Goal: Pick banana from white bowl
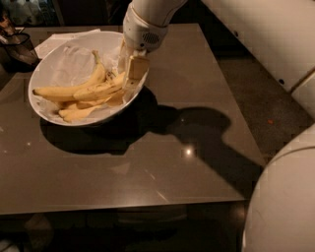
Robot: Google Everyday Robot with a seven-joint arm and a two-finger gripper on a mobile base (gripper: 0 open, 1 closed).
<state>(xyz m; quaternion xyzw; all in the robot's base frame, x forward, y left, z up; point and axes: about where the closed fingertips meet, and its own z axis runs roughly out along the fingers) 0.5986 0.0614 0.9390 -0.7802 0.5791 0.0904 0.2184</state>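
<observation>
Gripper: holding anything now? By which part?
Cannot tell. The gripper is down at the right end of the banana in the white bowl; no closed hold is visible.

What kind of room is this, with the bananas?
Probably an indoor snack or eating area: a brown table holds a white bowl of bananas, with the gripper down at the bowl's edge.

Arm (153, 9) extended — end effector (132, 75) upper left, pointing down.
</observation>
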